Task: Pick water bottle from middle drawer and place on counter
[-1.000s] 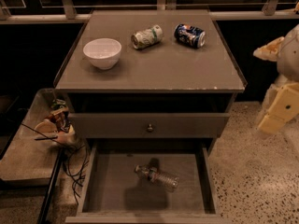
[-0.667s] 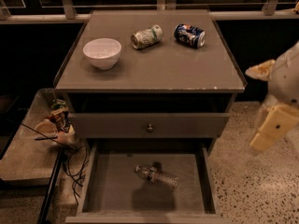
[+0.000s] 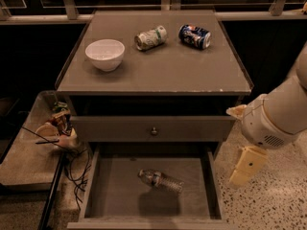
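The water bottle (image 3: pixel 160 180) lies on its side on the floor of the open middle drawer (image 3: pixel 115 195), cap toward the left. The counter (image 3: pixel 158 68) is the flat top of the wooden cabinet above it. My gripper (image 3: pixel 247 166) hangs at the right of the cabinet, just outside the drawer's right wall, to the right of and above the bottle, apart from it. The arm's white forearm comes in from the right edge of the view.
On the counter stand a white bowl (image 3: pixel 105 54), a green-white can (image 3: pixel 150 37) and a blue can (image 3: pixel 194 36), both cans on their sides. A closed drawer front with a round knob (image 3: pixel 154 131) is above the open drawer. A low side tray with clutter (image 3: pixel 57 128) is at left.
My arm and gripper have moved left and down, from the right edge toward the right side of the open drawer. The bottle and the counter items have not moved.
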Controlling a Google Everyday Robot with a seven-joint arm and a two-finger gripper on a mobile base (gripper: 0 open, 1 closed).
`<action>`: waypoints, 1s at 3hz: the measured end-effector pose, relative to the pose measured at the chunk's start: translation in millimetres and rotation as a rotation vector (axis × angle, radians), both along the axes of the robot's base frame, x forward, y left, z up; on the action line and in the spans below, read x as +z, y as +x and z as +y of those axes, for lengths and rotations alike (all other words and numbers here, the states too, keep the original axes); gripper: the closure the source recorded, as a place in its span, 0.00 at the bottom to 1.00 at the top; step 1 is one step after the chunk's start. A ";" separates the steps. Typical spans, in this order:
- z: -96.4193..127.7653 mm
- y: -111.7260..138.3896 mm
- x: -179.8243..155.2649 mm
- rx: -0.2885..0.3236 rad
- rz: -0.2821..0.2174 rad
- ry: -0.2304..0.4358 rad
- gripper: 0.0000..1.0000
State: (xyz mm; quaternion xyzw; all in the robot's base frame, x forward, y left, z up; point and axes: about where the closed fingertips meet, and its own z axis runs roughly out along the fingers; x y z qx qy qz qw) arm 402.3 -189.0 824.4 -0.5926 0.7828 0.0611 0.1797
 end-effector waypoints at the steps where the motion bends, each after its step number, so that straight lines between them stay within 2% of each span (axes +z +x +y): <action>1: 0.0 0.0 0.0 0.000 0.000 0.000 0.00; 2: 16.5 -0.2 -36.7 0.014 0.057 0.025 0.00; 3: 37.2 -1.9 -96.5 0.039 0.120 0.046 0.00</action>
